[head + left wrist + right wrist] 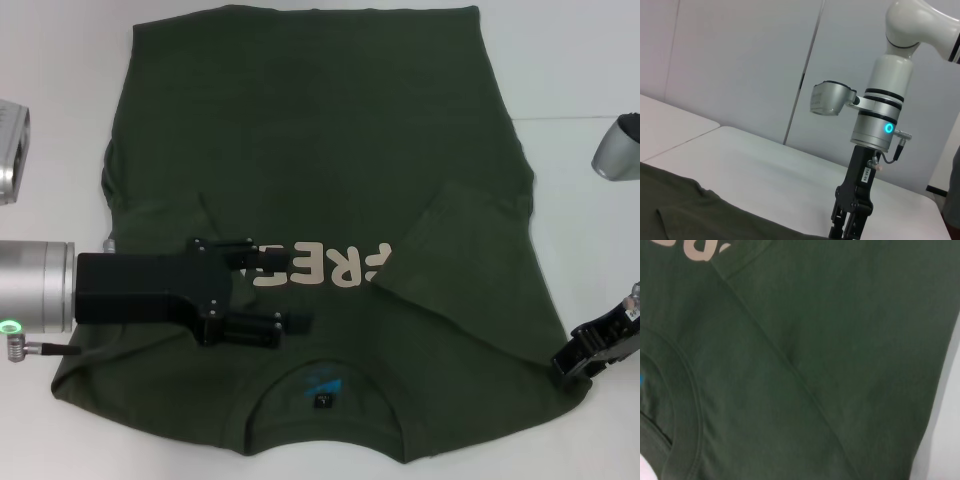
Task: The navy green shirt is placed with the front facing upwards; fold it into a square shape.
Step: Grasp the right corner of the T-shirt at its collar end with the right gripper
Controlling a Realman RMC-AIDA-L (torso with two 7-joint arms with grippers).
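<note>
Nearest the head camera, the navy green shirt (320, 170) lies flat on the white table (570, 60), collar closest, both sleeves folded inward over its front. Over its chest, beside the cream lettering (320, 267), the left gripper (268, 290) hovers with fingers spread. At the shirt's right edge sits the right gripper (600, 345); I cannot tell its finger state.

Lettering (320, 265): its left end is covered by the left gripper (268, 290), its right end by the folded sleeve (455, 235).
Shirt (320, 130): the collar edge lies just inside the bottom of the head view.
Right gripper (598, 348): partly cut off by the edge of the head view; the fingers can be made out.
Label (322, 385): too small to be read.
</note>
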